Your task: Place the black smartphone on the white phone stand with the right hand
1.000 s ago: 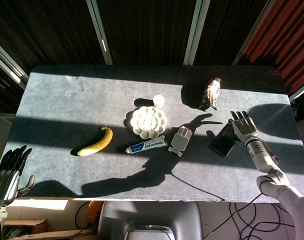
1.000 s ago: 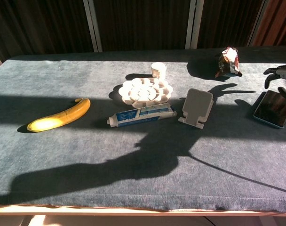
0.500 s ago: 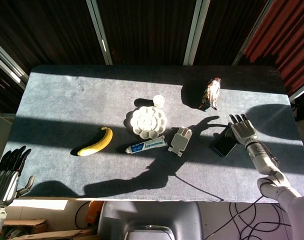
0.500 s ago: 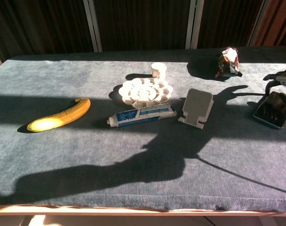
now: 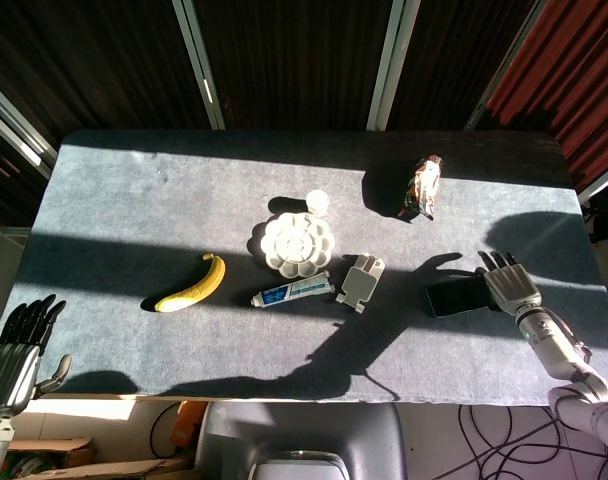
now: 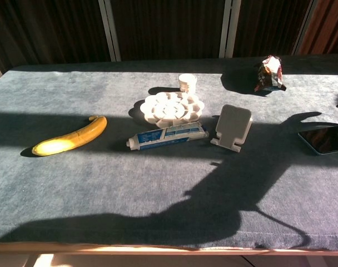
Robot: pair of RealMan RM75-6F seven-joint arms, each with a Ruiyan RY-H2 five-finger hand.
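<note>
The table (image 5: 134, 200) carries all items on a grey-blue cloth. The banana (image 5: 192, 285) lies at 9 o'clock from the round white tray (image 5: 297, 242). The toothpaste tube (image 5: 292, 290) lies at 6 o'clock from the tray. The white phone stand (image 5: 360, 281) sits at 3 o'clock from the tube, unoccupied. The black smartphone (image 5: 456, 296) lies flat at 3 o'clock from the stand, well apart from it. The right hand (image 5: 511, 285) sits against the phone's right end, fingers extended and apart; whether it grips the phone cannot be told. The left hand (image 5: 14, 345) hangs off the table's near-left corner, fingers extended, holding nothing. The snack packet (image 5: 423, 187) stands at 12 o'clock from the phone. The small white cup (image 5: 318, 202) is at 12 o'clock from the tray.
</note>
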